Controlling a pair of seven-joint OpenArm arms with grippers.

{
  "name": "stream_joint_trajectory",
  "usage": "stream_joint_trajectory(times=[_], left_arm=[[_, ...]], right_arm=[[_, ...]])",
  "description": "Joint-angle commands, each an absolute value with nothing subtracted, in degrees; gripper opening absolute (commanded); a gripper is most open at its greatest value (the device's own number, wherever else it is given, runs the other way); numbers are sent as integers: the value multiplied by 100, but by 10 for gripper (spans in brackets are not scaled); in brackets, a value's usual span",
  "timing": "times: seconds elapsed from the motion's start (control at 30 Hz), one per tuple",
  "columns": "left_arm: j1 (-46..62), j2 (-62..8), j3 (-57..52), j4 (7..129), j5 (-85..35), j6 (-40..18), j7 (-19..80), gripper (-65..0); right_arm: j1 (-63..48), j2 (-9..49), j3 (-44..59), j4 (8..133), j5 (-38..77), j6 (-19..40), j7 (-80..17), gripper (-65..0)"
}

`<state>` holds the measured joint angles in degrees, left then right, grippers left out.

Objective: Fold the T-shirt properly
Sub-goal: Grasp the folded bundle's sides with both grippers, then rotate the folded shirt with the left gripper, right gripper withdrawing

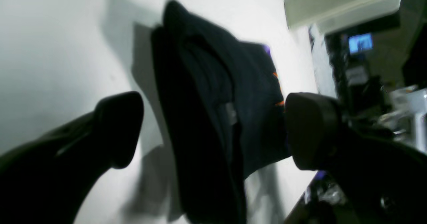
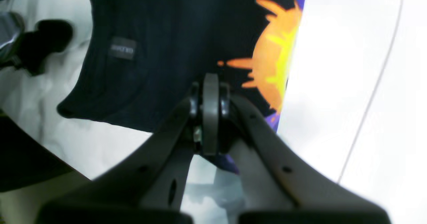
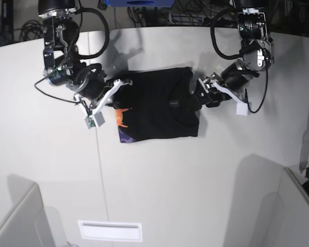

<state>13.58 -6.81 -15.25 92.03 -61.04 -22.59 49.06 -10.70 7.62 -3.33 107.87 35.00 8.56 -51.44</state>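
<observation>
The black T-shirt (image 3: 154,105) lies folded into a rough rectangle on the white table (image 3: 195,180), with its orange and purple print (image 3: 122,117) at the left edge. My right gripper (image 2: 210,93) is shut above the shirt beside the orange print (image 2: 273,63); the small grey tag (image 2: 122,48) shows further left. In the base view this gripper (image 3: 118,85) is at the shirt's upper left corner. My left gripper (image 1: 213,130) is wide open at the shirt's right side (image 3: 195,95), with the dark cloth (image 1: 200,117) between its fingers (image 1: 118,127) and not pinched.
A thin seam (image 3: 100,170) runs down the table from the right arm's side. A white rectangular label (image 3: 110,230) sits near the front edge. Grey partitions stand at the front left (image 3: 15,221) and front right (image 3: 293,206).
</observation>
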Motion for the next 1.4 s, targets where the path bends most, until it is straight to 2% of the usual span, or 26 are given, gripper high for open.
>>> stream_joint_trajectory(times=[0.0,0.1,0.33,0.53,0.6,0.7,0.8,0.93,1.03,1.17,1.37], left_arm=[[1288,-699,-1446,9235,-6053,-2158,4831,0],[1235,-611,-1235,9147,-5815,-1648,4822,0],[1068,-593,-1015,8787,-5807,-1033,4822,0],[866,-620,-479,8655,-5807,-804,4822,-10],[866,-620,-435,8655,-5807,-743,4822,-130],[857,-620,-453,8655,-5807,-743,4822,-397],[857,-629,-453,8655,-5798,-743,4822,-650],[734,-681,-338,8655,-5727,-743,4840,-650],[514,-1051,127,8681,-5209,-743,5165,-650],[13,-1473,1059,8673,-4400,-743,6009,-650],[-523,-2018,2703,8989,-2633,-778,6114,-650]], right_arm=[[-1051,796,-189,10897,3591,901,-5015,-650],[-1086,796,4,10897,3591,910,-5015,-650],[-1218,743,435,10897,3591,1525,-4989,-650],[-1332,752,866,10897,3591,1613,-4971,-650],[-1358,760,1015,10897,3591,1868,-4971,-650],[-1455,743,1376,10897,3591,2422,-4980,-650],[-1516,743,1631,10897,3591,2554,-5007,-650],[-1587,752,1903,10897,3591,2554,-5007,-650],[-1692,769,2053,10897,3591,2563,-4998,-650],[-1710,796,2062,10897,3582,2563,-5007,-650],[-1736,787,2264,10897,3565,2563,-5024,-650]])
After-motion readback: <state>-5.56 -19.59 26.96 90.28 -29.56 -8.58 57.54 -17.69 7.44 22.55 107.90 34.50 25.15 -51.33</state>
